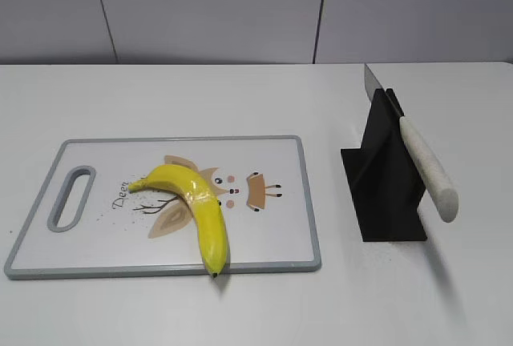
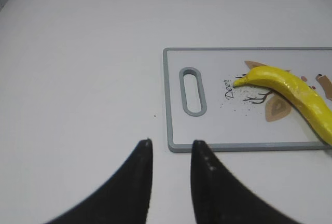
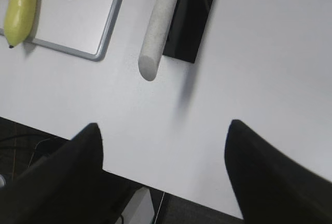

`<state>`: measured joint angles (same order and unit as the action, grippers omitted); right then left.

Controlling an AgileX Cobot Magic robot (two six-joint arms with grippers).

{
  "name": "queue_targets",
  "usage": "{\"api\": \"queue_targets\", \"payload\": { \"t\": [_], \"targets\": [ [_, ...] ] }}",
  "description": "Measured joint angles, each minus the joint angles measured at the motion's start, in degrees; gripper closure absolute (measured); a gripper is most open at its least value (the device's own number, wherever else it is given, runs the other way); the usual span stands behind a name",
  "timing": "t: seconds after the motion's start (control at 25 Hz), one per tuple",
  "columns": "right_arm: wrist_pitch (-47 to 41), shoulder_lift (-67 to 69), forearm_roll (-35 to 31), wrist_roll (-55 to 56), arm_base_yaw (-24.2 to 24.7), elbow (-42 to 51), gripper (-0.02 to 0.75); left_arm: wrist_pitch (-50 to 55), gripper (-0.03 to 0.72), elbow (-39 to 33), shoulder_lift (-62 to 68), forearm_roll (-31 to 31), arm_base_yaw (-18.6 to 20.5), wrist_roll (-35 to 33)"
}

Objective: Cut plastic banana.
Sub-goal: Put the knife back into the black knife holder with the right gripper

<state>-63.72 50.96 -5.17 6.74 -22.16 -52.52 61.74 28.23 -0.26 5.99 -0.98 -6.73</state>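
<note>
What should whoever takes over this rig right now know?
Left hand: partly open, empty, over bare table just short of the board's handle end.
Right hand: open, empty, at the table's near edge, short of the knife.
Banana: whole, lying on the board, one tip at its near edge.
Knife: in its black stand, handle sticking out toward the front.
Done: nothing yet. Left: take the knife, cut the banana.

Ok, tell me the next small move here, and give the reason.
Probably the right gripper should move forward to the knife handle. Its jaws are open and empty, the knife still sits in its black stand, and the banana lies uncut on the cutting board.
</note>
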Motion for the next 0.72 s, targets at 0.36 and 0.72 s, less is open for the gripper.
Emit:
{"api": "queue_targets", "payload": {
  "t": [0.36,0.72],
  "targets": [
    [-1.2,-18.3,0.0,-7.2,0.0,8.6,0.165,0.0,0.452,0.0,0.0,0.0,0.0,0.0],
    [-0.7,-37.4,0.1,-8.5,0.0,22.1,0.266,0.0,0.453,0.0,0.0,0.0,0.0,0.0]
  ]
}}
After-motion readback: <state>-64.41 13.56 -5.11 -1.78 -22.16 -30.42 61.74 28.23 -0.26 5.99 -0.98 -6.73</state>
